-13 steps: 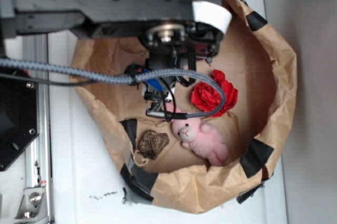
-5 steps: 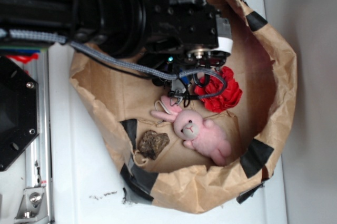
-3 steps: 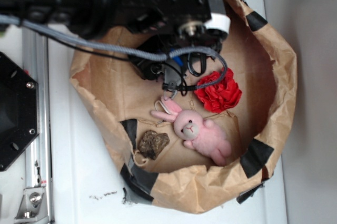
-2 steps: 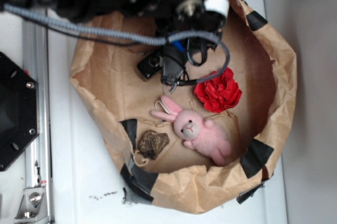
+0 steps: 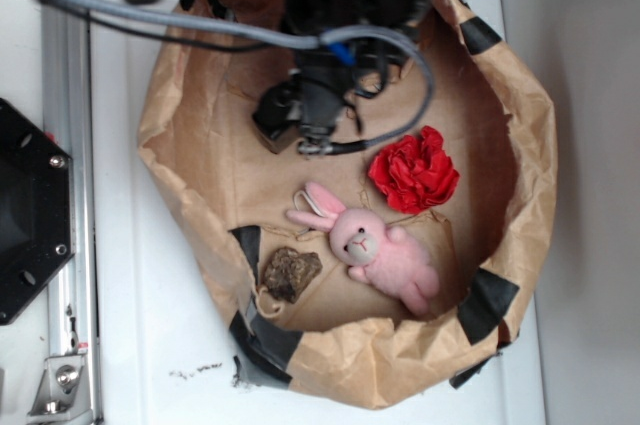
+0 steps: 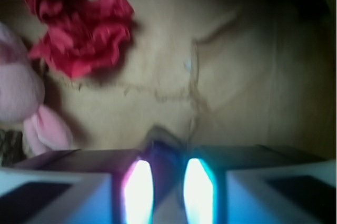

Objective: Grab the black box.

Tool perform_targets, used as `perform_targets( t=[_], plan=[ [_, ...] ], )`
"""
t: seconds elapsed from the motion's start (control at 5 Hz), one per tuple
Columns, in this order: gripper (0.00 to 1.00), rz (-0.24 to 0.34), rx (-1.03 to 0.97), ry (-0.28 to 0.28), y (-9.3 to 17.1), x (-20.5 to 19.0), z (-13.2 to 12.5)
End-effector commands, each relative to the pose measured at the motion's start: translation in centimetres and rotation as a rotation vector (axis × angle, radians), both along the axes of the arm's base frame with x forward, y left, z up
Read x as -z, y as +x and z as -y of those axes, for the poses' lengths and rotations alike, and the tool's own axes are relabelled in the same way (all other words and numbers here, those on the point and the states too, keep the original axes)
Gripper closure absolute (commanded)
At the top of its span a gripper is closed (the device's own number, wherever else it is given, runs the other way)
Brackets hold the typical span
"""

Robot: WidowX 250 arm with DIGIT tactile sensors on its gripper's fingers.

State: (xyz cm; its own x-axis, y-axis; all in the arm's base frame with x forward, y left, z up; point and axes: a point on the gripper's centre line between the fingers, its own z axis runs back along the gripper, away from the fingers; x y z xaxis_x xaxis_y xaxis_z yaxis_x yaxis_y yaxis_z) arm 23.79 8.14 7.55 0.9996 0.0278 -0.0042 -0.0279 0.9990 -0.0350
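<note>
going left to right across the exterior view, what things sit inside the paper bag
brown lumpy piece → black box up at the claw → pink bunny → red fabric flower, all within the paper bag.

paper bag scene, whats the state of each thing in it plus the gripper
paper bag: open, rim rolled down
black box: right beside the gripper, partly hidden, held or not unclear
gripper: fingers close together, dark blurred thing between them, grasp unclear
red flower: lying loose on the bag floor
pink bunny: lying face up
brown lump: lying by the taped wall
</note>
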Motion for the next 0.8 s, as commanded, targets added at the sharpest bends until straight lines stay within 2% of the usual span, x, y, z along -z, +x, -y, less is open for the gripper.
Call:
perform_targets(
  t=[0.0,0.4,0.6],
  plan=[
    [0.0,0.101,-0.185,0.034,-1.3,1.0,-0.9],
    [0.0,0.123,-0.234,0.024,-0.4,1.0,-0.6],
    [0.0,0.117,-0.34,-0.003,0.3,0.5,-0.7]
  ],
)
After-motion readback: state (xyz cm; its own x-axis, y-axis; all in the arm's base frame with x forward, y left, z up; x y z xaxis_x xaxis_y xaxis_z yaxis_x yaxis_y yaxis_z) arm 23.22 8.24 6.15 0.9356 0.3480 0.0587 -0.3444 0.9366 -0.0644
